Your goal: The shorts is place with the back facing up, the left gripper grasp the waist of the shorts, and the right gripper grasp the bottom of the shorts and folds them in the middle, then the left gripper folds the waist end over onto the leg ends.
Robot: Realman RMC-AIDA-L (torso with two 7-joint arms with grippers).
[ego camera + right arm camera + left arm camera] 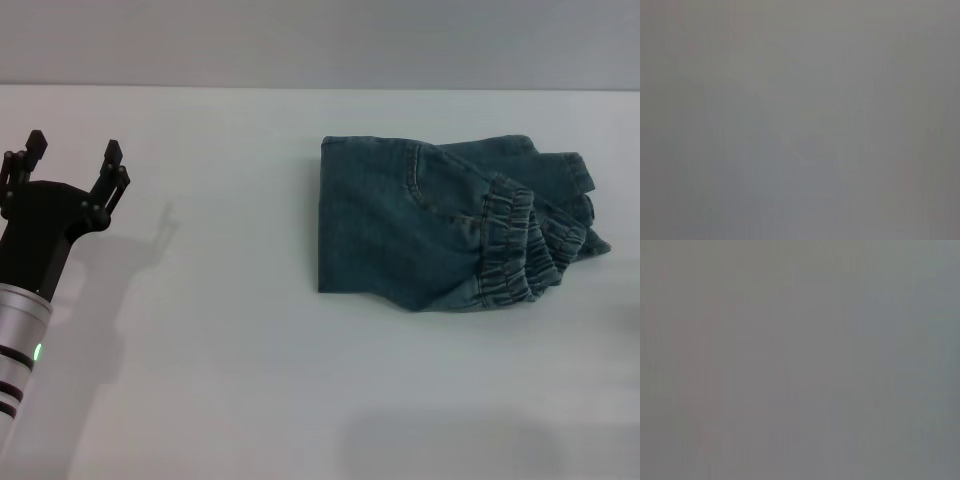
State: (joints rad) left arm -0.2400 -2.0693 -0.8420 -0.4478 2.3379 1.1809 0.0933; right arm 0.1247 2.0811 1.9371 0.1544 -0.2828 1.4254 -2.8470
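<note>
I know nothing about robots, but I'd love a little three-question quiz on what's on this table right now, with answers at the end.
1. True or false: the left claw is gripping the shorts.
2. Pick one. The puckered elastic waistband lies: A) on top of the folded pile, toward the robot's right; B) flat at the far left edge; C) hidden underneath.
3. Fill in: the right claw is ___ in the head view.

Key
1. False. It stands open and empty above the white table, well apart from the shorts, on the robot's left.
2. A.
3. Not visible; both wrist views show only blank grey.
</note>
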